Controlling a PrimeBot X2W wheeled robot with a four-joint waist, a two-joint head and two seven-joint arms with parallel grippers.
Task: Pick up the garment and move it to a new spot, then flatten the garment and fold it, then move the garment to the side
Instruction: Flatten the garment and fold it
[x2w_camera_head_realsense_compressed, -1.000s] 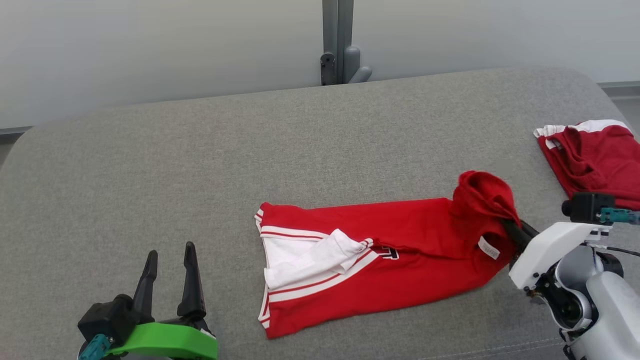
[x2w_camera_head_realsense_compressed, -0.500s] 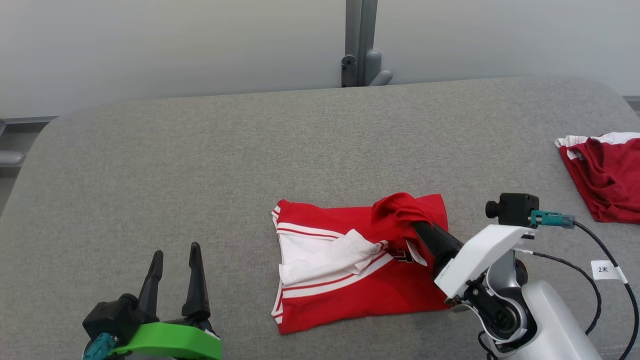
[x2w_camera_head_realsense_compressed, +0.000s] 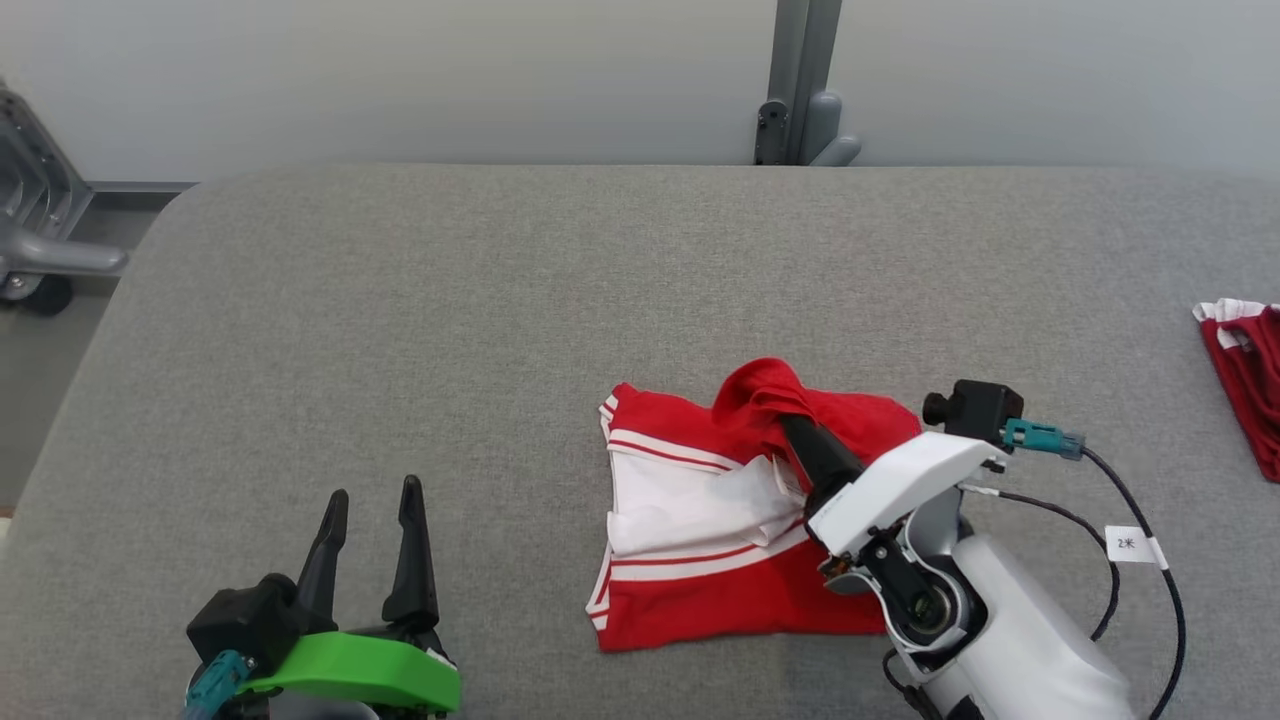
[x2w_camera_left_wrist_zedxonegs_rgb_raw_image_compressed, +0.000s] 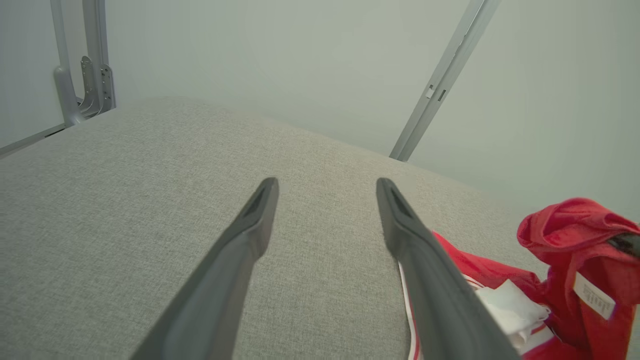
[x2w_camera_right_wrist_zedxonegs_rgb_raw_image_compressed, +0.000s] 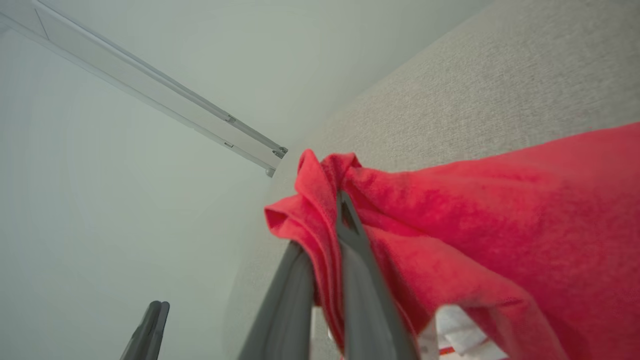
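A red garment (x2w_camera_head_realsense_compressed: 720, 580) with white stripes and a white panel lies on the grey cushioned surface (x2w_camera_head_realsense_compressed: 450, 320), folded over on itself. My right gripper (x2w_camera_head_realsense_compressed: 775, 420) is shut on a bunched red edge of it, lifted above the rest; in the right wrist view the cloth (x2w_camera_right_wrist_zedxonegs_rgb_raw_image_compressed: 450, 220) is pinched between the two fingers (x2w_camera_right_wrist_zedxonegs_rgb_raw_image_compressed: 357, 260). My left gripper (x2w_camera_head_realsense_compressed: 370, 500) stands open at the lower left, apart from the garment, with nothing between its fingers (x2w_camera_left_wrist_zedxonegs_rgb_raw_image_compressed: 250, 235). The garment (x2w_camera_left_wrist_zedxonegs_rgb_raw_image_compressed: 565, 280) shows at the right of the left wrist view.
A second red and white garment (x2w_camera_head_realsense_compressed: 1245, 380) lies at the right edge of the surface. A grey metal post (x2w_camera_head_realsense_compressed: 800, 90) stands behind the far edge, and a grey frame with a wheel (x2w_camera_head_realsense_compressed: 35, 250) is beyond the left end. A black cable (x2w_camera_head_realsense_compressed: 1140, 560) trails from my right wrist.
My right gripper has carried the garment's right end leftward over the rest, folding it roughly in half. The head camera has turned, shifting the whole picture. The left gripper stayed open.
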